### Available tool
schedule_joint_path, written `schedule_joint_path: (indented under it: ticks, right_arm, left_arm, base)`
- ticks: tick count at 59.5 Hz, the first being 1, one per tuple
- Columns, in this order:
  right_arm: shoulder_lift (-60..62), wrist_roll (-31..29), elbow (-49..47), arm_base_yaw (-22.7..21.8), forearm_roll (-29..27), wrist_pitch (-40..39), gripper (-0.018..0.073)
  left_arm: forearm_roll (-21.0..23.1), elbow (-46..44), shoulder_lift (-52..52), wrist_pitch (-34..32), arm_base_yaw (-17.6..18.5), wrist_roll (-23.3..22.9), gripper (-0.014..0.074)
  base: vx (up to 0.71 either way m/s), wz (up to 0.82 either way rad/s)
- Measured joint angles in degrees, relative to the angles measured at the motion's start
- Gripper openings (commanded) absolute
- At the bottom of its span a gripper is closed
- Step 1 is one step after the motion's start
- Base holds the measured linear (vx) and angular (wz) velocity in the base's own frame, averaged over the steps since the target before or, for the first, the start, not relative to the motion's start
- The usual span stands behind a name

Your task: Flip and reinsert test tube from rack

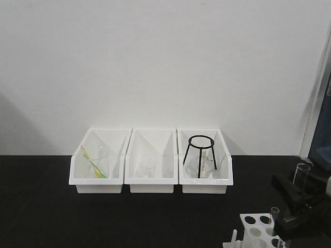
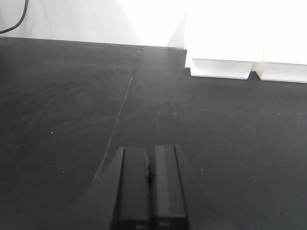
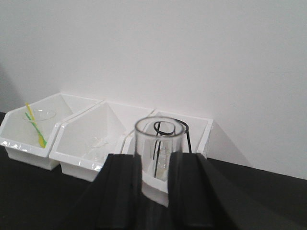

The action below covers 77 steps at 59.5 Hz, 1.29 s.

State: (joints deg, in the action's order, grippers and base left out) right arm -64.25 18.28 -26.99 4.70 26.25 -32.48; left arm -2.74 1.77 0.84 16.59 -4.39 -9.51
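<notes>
Two grippers are in view. The right gripper [image 3: 157, 191] grasps the test tube [image 3: 159, 136]. Its black fingers [image 3: 122, 191] press against both sides of the clear glass. The tube stands upright, with the open rim at the top, above the fingertips. In the front-facing view, the same test tube [image 1: 301, 174] rises from the right gripper [image 1: 297, 190] at the right edge of the black tabletop [image 1: 51, 217]. It is out of the rack [image 1: 257, 227] and sits above it, to the right.

The rack is at the bottom right of the front-facing view and is cut off by the frame edge. Its white top plate shows round holes. A second tube [image 1: 274, 214] stands upright in one hole. A short peg projects on the left side of the rack.

The left gripper [image 2: 151, 153] is clenched. Its two fingers [image 2: 134, 187] meet with nothing between them, over bare tabletop.

Three white bins stand side by side against the white wall [image 1: 165, 62], well apart from the rack:
- Left bin [image 1: 95, 183]: a glass beaker [image 1: 98, 157] holding a yellow-green stick [image 1: 92, 161].
- Middle bin [image 1: 151, 184]: a small clear glass vessel [image 1: 148, 168].
- Right bin [image 1: 204, 186]: a black tripod ring stand [image 1: 200, 139] over a clear glass vessel [image 1: 206, 168]. The exact type of vessel cannot be told.
</notes>
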Motion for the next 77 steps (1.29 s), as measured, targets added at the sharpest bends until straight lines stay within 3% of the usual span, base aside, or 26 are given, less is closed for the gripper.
schedule_joint_path:
  ticks: [25, 51, 67, 71, 77]
  right_arm:
    - [0.0, -18.3, -1.8, 0.0, 16.1, 6.2, 0.0155]
    - [0.0, -34.0, -9.1, 0.0, 43.6, 12.0, 0.0155]
    - [0.0, -35.4, -9.2, 0.0, 44.8, 14.1, 0.0155]
    - [0.0, -34.4, -9.2, 0.0, 42.6, 14.1, 0.0155]
    - [0.0, -29.2, -9.2, 0.0, 34.0, 13.6, 0.0155]
  left_arm:
    - [0.0, 0.0, 0.0, 0.0, 0.0, 0.0, -0.0006]
    - [0.0, 0.0, 0.0, 0.0, 0.0, 0.0, -0.0006]
    - [0.0, 0.0, 0.0, 0.0, 0.0, 0.0, -0.0006]
    - [0.0, 0.0, 0.0, 0.0, 0.0, 0.0, -0.0006]
    - [0.0, 0.0, 0.0, 0.0, 0.0, 0.0, -0.0006]
  base:
    - [0.0, 0.0]
    - [0.0, 0.0]
    - [0.0, 0.0]
    - [0.0, 0.0]
    - [0.0, 0.0]
